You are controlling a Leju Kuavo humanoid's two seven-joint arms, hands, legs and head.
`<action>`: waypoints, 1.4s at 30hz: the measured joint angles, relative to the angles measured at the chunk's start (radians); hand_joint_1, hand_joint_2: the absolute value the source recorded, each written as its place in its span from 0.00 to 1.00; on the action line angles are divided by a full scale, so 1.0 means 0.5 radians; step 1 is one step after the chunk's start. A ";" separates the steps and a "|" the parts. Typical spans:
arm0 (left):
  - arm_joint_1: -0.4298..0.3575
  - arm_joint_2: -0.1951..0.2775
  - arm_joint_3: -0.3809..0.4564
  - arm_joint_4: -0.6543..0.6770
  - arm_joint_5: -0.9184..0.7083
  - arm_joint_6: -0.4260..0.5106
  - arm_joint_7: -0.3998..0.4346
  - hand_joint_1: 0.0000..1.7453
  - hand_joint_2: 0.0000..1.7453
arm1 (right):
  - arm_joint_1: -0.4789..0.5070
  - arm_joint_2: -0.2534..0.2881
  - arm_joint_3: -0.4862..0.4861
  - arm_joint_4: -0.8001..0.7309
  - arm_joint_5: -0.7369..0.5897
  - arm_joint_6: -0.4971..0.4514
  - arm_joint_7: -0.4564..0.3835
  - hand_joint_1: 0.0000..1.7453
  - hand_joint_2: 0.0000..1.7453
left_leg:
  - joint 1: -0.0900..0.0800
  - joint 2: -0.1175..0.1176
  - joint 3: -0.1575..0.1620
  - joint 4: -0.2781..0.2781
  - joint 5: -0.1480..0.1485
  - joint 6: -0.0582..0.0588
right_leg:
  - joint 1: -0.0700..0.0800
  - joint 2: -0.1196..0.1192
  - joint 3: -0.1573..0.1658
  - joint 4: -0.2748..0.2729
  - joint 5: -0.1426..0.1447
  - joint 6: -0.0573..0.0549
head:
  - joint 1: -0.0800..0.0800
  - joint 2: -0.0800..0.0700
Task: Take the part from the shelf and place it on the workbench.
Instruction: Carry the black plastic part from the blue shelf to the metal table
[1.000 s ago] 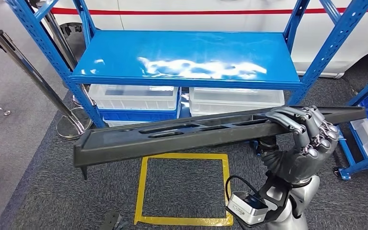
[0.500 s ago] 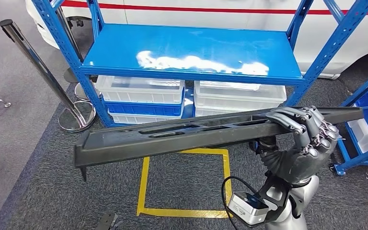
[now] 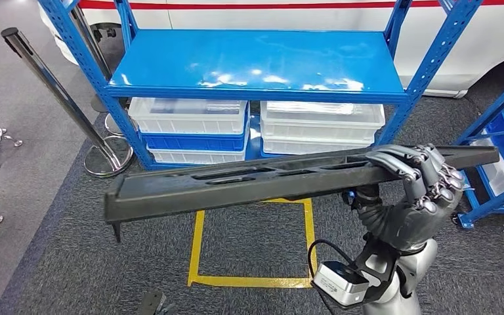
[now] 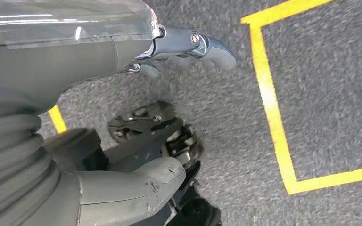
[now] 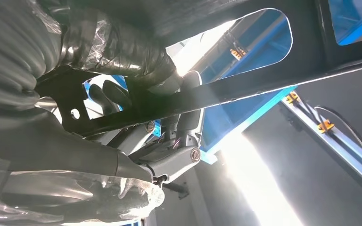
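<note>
Bins first: four shallow translucent white plastic bins (image 3: pixel 190 115) under the blue metal shelf (image 3: pixel 256 62), stacked two and two, left pair with a blue bin (image 3: pixel 193 142) sandwiched between; contents too faint to make out. More white bins (image 3: pixel 499 176) in a second blue rack (image 3: pixel 492 131) at the right edge, contents likewise unclear.

Long black plastic part (image 3: pixel 269 180), slotted along its top, carried crosswise in front of the shelf, off the shelf deck and above the grey carpet (image 3: pixel 72 249), tilted slightly down toward the left end. Right hand (image 3: pixel 417 190) clenched over the part near its right end, fingers (image 3: pixel 394 164) wrapped across the top edge; same grasp seen from below in the right wrist view, black part (image 5: pixel 245 84) crossing the thumb.

Left hand (image 4: pixel 136 136) hanging over the carpet beside yellow floor tape (image 4: pixel 273 108), holding nothing, fingers apart as far as visible.

One yellow tape square (image 3: pixel 252 246) on the floor below the part. One chrome stanchion post (image 3: pixel 59 98) leaning at left, on a round base. White vehicle body (image 3: pixel 472 39) behind the shelf.
</note>
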 joint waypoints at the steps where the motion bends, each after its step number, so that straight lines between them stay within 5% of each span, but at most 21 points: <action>1: 0.001 0.000 0.000 0.000 0.001 0.000 0.000 0.00 1.00 | 0.000 0.000 0.000 0.001 -0.001 0.000 0.000 1.00 1.00 | 0.003 0.000 0.050 -0.050 0.041 -0.003 | -0.001 0.000 -0.018 0.003 0.012 0.003 | 0.000 0.000; 4: -0.004 0.001 0.000 0.000 0.002 0.000 0.000 0.00 1.00 | 0.000 0.000 0.000 0.001 -0.003 0.000 0.000 1.00 1.00 | 0.002 -0.002 0.300 -0.430 0.163 0.012 | -0.002 0.003 -0.057 0.015 0.044 0.026 | 0.000 0.000; 6: -0.005 0.002 0.000 0.000 0.003 0.001 0.000 0.00 1.00 | 0.000 0.000 0.000 0.001 -0.004 0.000 -0.001 1.00 1.00 | -0.011 -0.006 0.364 -0.555 0.171 0.031 | -0.003 0.002 -0.067 0.015 0.069 0.052 | 0.001 0.000; 9: -0.002 0.002 0.000 0.000 0.006 0.000 -0.001 0.00 1.00 | 0.001 0.000 0.000 0.001 -0.005 0.000 -0.005 1.00 1.00 | -0.012 -0.002 0.344 -0.581 0.215 0.073 | -0.007 0.004 -0.078 0.015 0.080 0.093 | 0.001 0.000; 11: -0.006 0.002 -0.001 0.000 0.009 0.000 -0.002 0.00 1.00 | 0.002 0.000 0.000 0.001 -0.007 0.000 -0.011 1.00 1.00 | -0.006 0.007 0.318 -0.597 0.261 0.108 | -0.007 0.009 -0.121 0.126 -0.046 0.105 | 0.002 0.000; 13: -0.006 0.002 -0.001 0.000 0.011 0.001 -0.005 0.00 1.00 | 0.004 0.000 0.000 0.001 -0.008 0.000 -0.017 1.00 1.00 | -0.013 0.012 0.271 -0.590 0.295 0.124 | -0.008 0.012 -0.188 0.360 -0.229 0.109 | 0.002 0.000; 15: -0.004 0.002 -0.001 0.000 0.011 0.001 -0.006 0.00 1.00 | 0.006 0.000 0.000 0.002 -0.008 0.000 -0.021 1.00 1.00 | -0.019 0.014 0.216 -0.575 0.324 0.123 | -0.010 0.012 -0.204 0.524 -0.283 0.116 | 0.002 0.000; 17: -0.003 0.002 -0.001 0.000 0.012 0.001 -0.006 0.00 1.00 | 0.006 0.000 0.000 0.002 -0.008 0.000 -0.023 1.00 1.00 | -0.020 0.014 0.162 -0.552 0.349 0.115 | -0.014 0.012 -0.101 0.448 -0.200 0.118 | 0.002 0.000; 20: -0.005 0.003 -0.001 0.000 0.012 0.001 -0.007 0.00 1.00 | 0.002 0.000 0.000 0.002 -0.006 0.000 -0.025 1.00 1.00 | -0.023 0.012 0.099 -0.511 0.375 0.089 | -0.010 0.013 0.127 0.111 -0.157 0.102 | 0.002 0.000; 23: -0.004 0.003 -0.003 0.000 0.010 -0.002 -0.002 0.00 1.00 | 0.000 0.002 -0.001 0.002 0.004 0.000 -0.028 1.00 1.00 | -0.023 0.010 0.076 -0.502 0.406 0.052 | 0.002 0.016 0.146 0.041 -0.157 0.064 | 0.001 0.000; 25: -0.001 0.003 -0.010 0.001 -0.002 -0.005 0.011 0.00 1.00 | 0.004 0.010 -0.009 -0.003 0.015 0.000 -0.032 1.00 1.00 | -0.016 0.008 0.051 -0.469 0.367 0.028 | 0.000 0.012 0.121 0.032 -0.125 0.028 | 0.001 0.000; 28: 0.003 0.003 -0.040 0.001 -0.042 -0.008 0.040 0.00 1.00 | 0.052 0.032 -0.060 -0.046 0.011 -0.001 -0.047 1.00 1.00 | -0.010 0.007 -0.038 -0.197 0.114 0.006 | 0.001 0.002 0.062 0.028 -0.071 -0.006 | 0.001 0.000; 30: 0.003 0.003 -0.068 0.002 -0.065 -0.009 0.056 0.00 1.00 | 0.114 0.045 -0.121 -0.095 -0.015 -0.001 -0.075 1.00 1.00 | -0.009 0.007 -0.066 0.003 0.018 0.002 | 0.006 -0.005 0.013 0.033 -0.036 -0.009 | 0.001 0.000; 32: -0.004 0.003 -0.091 0.002 -0.077 -0.007 0.067 0.00 1.00 | 0.167 0.058 -0.189 -0.145 -0.040 -0.001 -0.108 1.00 1.00 | -0.009 0.007 0.019 -0.019 0.079 0.010 | 0.008 -0.006 -0.041 0.042 -0.002 -0.007 | 0.001 0.000; 34: -0.026 0.003 -0.111 0.002 -0.086 -0.005 0.076 0.00 1.00 | 0.204 0.073 -0.254 -0.194 -0.057 -0.001 -0.130 1.00 1.00 | -0.014 0.005 0.213 -0.266 0.155 0.031 | 0.009 -0.004 -0.085 0.048 0.034 0.001 | 0.001 0.000; 36: -0.055 0.003 -0.127 0.001 -0.090 -0.004 0.081 0.00 1.00 | 0.220 0.085 -0.301 -0.231 -0.069 -0.001 -0.141 1.00 1.00 | -0.027 0.002 0.362 -0.497 0.153 0.051 | 0.007 -0.003 -0.105 0.047 0.068 0.020 | 0.001 0.000; 40: -0.080 0.002 -0.155 0.001 -0.087 -0.001 0.099 0.00 1.00 | 0.246 0.103 -0.362 -0.268 -0.092 -0.001 -0.164 1.00 1.00 | -0.034 0.009 0.371 -0.593 0.202 0.091 | -0.001 0.001 -0.118 0.037 0.102 0.070 | 0.002 0.000; 42: -0.084 0.001 -0.167 0.001 -0.082 0.000 0.109 0.00 1.00 | 0.265 0.109 -0.391 -0.283 -0.114 -0.001 -0.183 1.00 1.00 | -0.024 0.019 0.341 -0.617 0.259 0.117 | -0.001 0.011 -0.157 0.152 -0.041 0.086 | 0.002 0.000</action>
